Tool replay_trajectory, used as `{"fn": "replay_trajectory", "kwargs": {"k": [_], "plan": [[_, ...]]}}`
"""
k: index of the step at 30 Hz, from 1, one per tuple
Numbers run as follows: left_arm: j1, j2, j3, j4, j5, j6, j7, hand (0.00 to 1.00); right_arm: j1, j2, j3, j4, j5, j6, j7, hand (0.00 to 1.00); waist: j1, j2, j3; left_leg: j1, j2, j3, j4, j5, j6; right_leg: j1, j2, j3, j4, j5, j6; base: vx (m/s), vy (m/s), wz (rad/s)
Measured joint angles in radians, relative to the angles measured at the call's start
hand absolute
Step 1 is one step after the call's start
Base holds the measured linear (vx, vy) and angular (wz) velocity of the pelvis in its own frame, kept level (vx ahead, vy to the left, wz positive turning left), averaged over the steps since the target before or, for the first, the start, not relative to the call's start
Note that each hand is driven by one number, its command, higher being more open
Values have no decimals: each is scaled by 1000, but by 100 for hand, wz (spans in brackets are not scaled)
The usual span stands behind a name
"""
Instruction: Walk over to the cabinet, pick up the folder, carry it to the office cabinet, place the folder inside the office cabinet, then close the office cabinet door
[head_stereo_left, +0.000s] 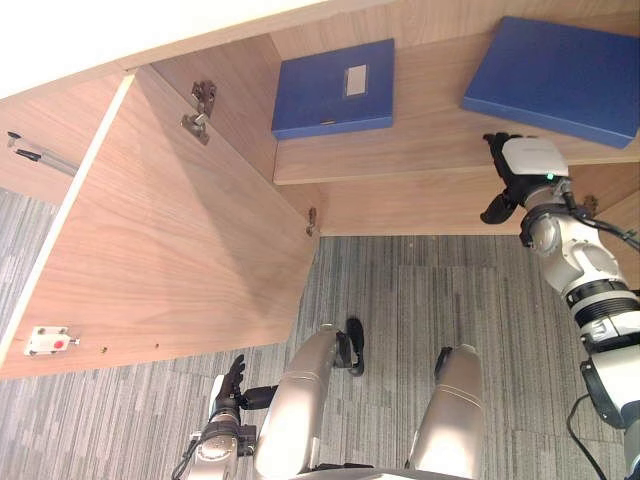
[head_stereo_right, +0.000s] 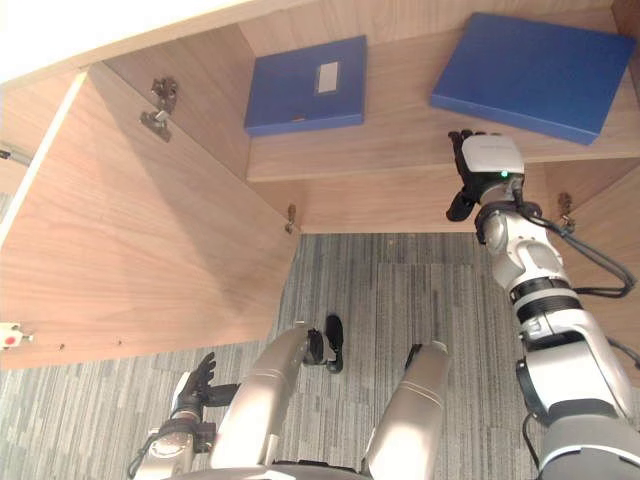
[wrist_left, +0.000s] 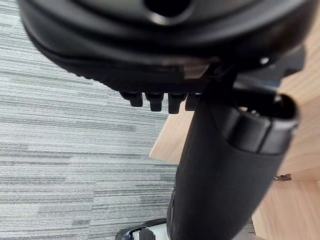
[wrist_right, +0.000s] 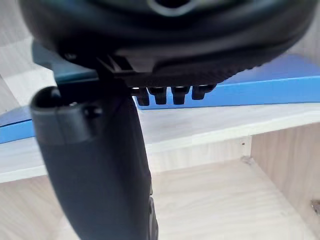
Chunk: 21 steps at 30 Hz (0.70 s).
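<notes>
While the door (head_stereo_left: 170, 230) gapes, a second folder (head_stereo_left: 333, 88) (blue) lies — shelved.

The scene is brightly lit, the cabinet top (head_stereo_left: 120, 30) is washed out to white, and a soft shadow is cast across the open door (head_stereo_left: 180, 240).

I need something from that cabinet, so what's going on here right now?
A robot faces a wooden cabinet, door open. On its shelf lie a left folder and a right folder, both blue. The right robot hand is up at the shelf edge near the right folder, open and holding nothing; the left robot hand hangs low, open.
</notes>
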<state>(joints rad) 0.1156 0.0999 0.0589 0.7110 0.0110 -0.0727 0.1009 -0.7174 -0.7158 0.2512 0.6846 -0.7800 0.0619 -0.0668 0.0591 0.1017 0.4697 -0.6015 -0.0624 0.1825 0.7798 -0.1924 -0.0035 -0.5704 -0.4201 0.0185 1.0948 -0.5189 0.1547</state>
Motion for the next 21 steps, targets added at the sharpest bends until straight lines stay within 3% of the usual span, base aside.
{"fn": "replay_trajectory", "kwargs": {"k": [5,8,12,15,18,21], "plan": [[13,-6,4,0,2,18,2,100,187,152,-79,20,3,18,1,100,1,-5,-33,116,20,-1,-96,2,4,140,31,-42,-151,50,7,78,12,-15],[26,-8,6,0,3,24,3,100,316,288,-143,66,11,27,0,100,3,-16,-82,195,35,-4,-228,48,9,229,67,-78,-312,117,6,163,1,-16],[15,-47,53,22,15,29,19,100,506,511,-298,220,194,49,-29,100,0,-50,-206,320,38,-30,-494,163,-7,370,114,-158,-591,234,2,244,-20,3],[-8,-94,81,100,34,31,38,100,622,642,-453,317,347,55,-61,100,-13,-80,-291,393,42,-39,-657,233,-21,432,143,-190,-722,289,-4,178,-26,1],[-28,-114,85,141,43,34,56,100,697,715,-630,352,500,50,-70,100,-32,-88,-329,467,46,-54,-770,281,-33,483,162,-213,-783,310,-9,103,-37,4],[-26,-154,83,169,98,32,67,100,740,743,-765,350,627,18,-78,100,-63,-80,-363,546,57,-56,-869,321,-28,533,185,-216,-833,323,-14,-19,-30,-9]]}}
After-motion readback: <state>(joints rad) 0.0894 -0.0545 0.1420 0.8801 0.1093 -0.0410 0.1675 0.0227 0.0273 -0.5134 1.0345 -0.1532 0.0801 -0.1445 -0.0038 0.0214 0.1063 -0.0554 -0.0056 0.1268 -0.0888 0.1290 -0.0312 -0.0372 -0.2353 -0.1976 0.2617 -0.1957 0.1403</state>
